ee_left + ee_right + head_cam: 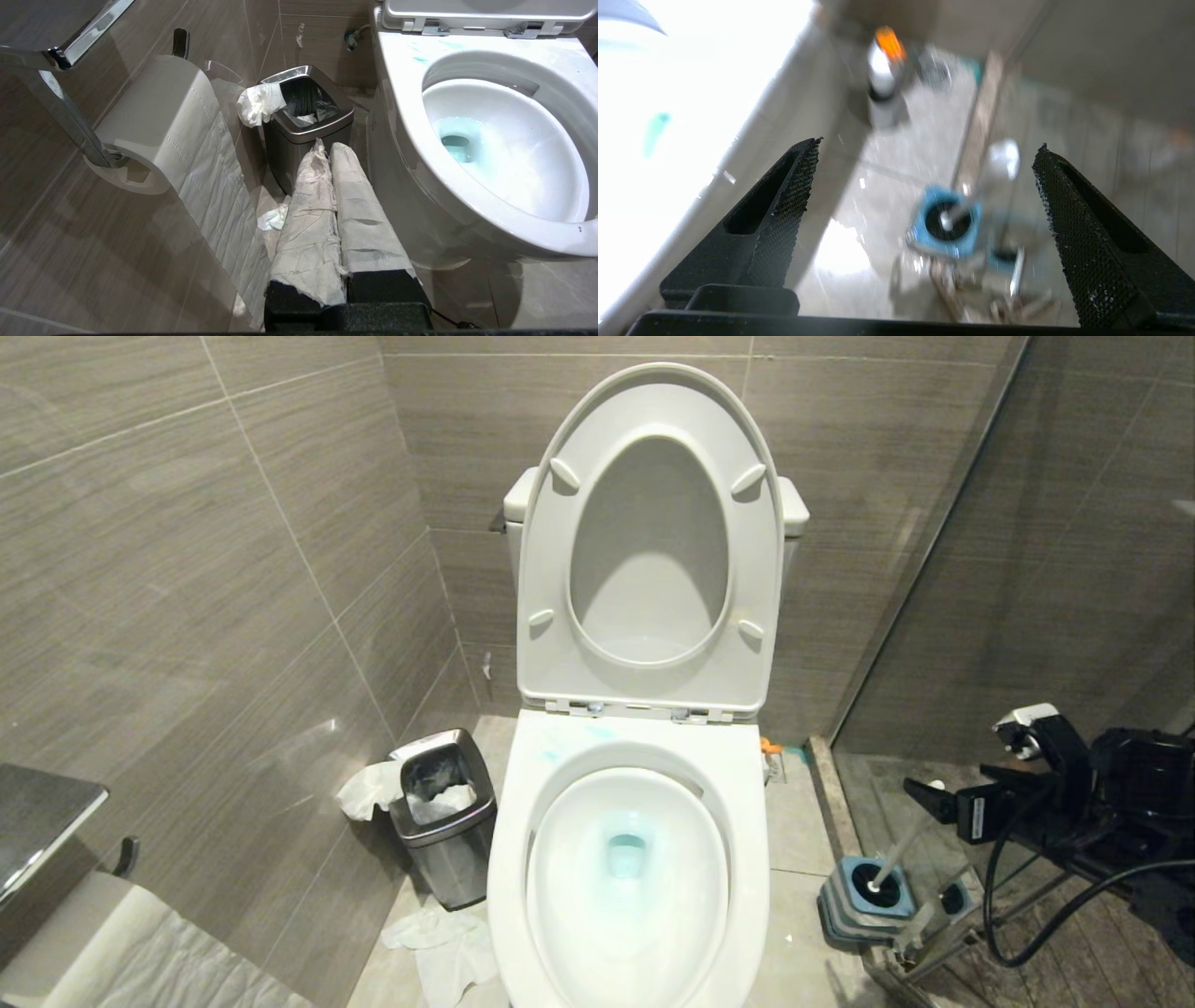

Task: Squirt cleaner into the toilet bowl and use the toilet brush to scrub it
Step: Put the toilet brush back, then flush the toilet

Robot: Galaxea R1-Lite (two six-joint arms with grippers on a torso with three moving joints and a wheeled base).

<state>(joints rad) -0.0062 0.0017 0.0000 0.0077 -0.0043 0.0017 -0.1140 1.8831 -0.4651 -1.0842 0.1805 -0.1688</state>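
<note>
The toilet bowl (747, 859) stands in the middle with seat and lid raised. The cleaner (627, 847) tints its water teal and leaves pale smears on the back rim (420, 59). On the floor to the bowl's right, the toilet brush (901, 845) stands in its blue holder (845, 896) with its bristle head hidden. My right gripper (945, 780) is open just above the handle's rounded tip (1003, 158), not touching it. Its open jaws (928, 143) look down on the holder (924, 233). My left gripper (327, 148), wrapped in paper, is shut and empty low beside the bowl's left side.
A steel waste bin (443, 812) with tissue stands left of the bowl, and crumpled paper (439, 943) lies on the floor. A toilet roll (159, 121) hangs on the left wall. A white bottle with an orange cap (882, 70) stands behind the holder. A shower threshold (826, 784) runs alongside.
</note>
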